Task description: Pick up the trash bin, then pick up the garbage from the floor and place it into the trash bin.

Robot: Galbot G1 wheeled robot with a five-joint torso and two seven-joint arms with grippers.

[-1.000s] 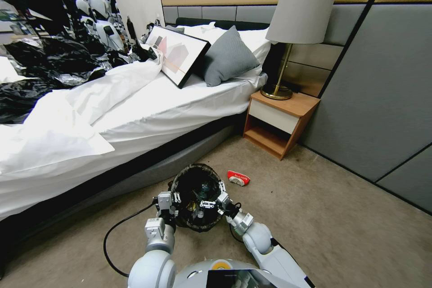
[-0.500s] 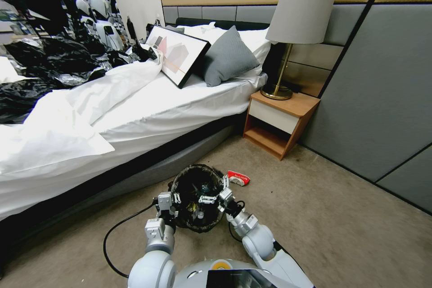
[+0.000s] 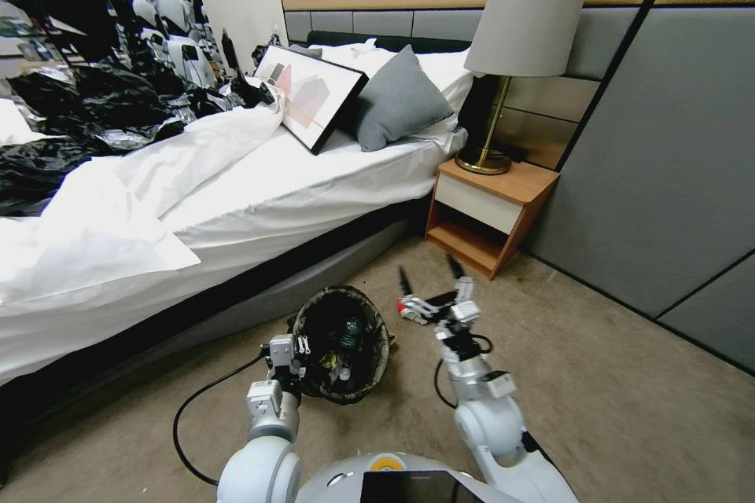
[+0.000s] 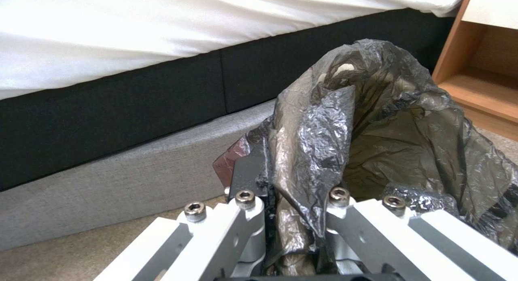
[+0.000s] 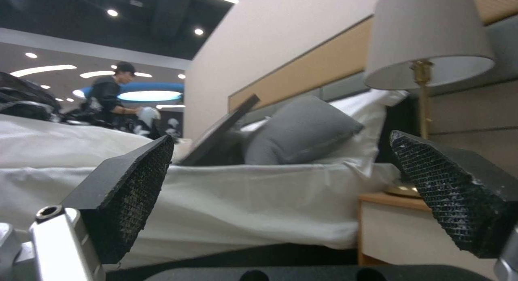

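The left gripper (image 3: 289,352) clamps its fingers on the bag-lined rim of the trash bin (image 3: 344,342) beside the bed (image 3: 236,204), while the right gripper (image 3: 429,277), arm outstretched, spreads its fingers wide and empty above a red-and-white packet (image 3: 409,308) on the floor.

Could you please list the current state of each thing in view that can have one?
trash bin: on the carpet beside the bed, bag-lined, litter inside.
left end effector: shut on the trash bin's rim.
right end effector: open, empty, raised over the red packet.
red packet: lying on the carpet, ungrasped.
lamp: upright on the nightstand.
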